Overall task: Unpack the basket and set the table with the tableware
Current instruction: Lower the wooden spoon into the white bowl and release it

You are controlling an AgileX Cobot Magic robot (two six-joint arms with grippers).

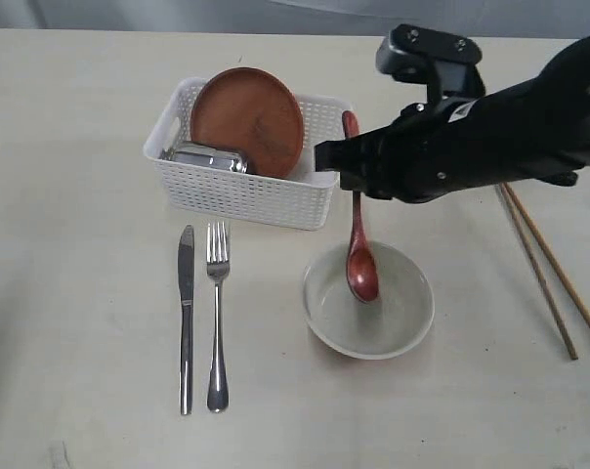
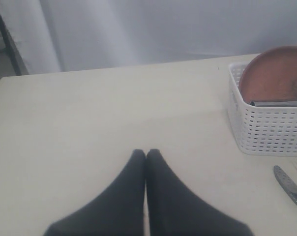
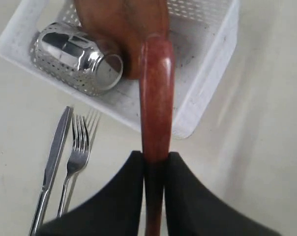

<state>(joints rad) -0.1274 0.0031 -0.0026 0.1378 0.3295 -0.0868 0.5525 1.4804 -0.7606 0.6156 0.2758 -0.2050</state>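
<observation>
Knife [image 1: 186,313] and fork [image 1: 217,322] lie flat, lower left. Wooden spoon [image 1: 361,264]: head down in the pale bowl [image 1: 402,327], lower centre, handle pinched between right gripper [image 3: 155,157] fingers. Behind: basket [image 1: 246,195] holding brown plate [image 1: 248,119], steel cup [image 1: 210,158]. Left gripper [image 2: 146,155] closed, empty.

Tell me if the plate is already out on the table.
No, the brown plate leans inside the basket, beside the steel cup.

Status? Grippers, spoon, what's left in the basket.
Right gripper shut on spoon, its head over the bowl. Left gripper shut, empty. Plate and cup left in basket. Nothing in the way.
</observation>
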